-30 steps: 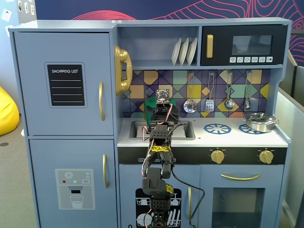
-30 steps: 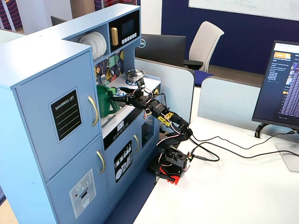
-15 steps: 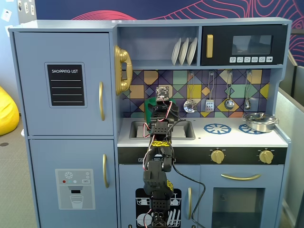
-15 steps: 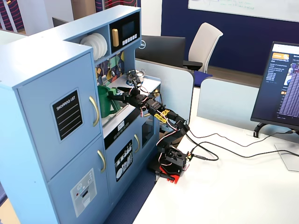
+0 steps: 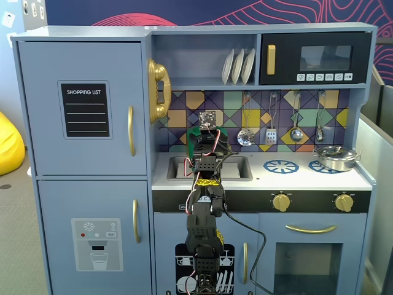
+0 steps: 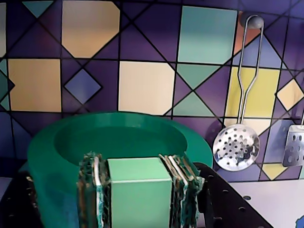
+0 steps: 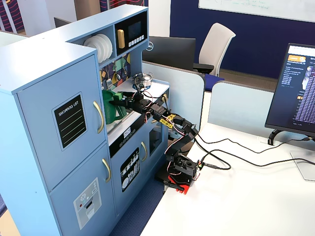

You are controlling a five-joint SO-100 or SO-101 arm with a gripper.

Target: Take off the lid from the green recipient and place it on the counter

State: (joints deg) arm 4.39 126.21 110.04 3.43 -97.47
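Wrist view shows the lid [image 6: 118,142] as a broad green disc, its raised rectangular handle [image 6: 139,190] pinched between the two padded fingers [image 6: 92,194] of the gripper [image 6: 139,192], which are closed tight against its sides. Whether it has lifted clear of the green recipient [image 7: 112,105] cannot be told; the pot's inside is hidden. I judge the grasp done, with lifting and setting down on the counter [image 5: 270,178] left. Sink [image 5: 236,167] and silver pan [image 5: 336,157] look empty.
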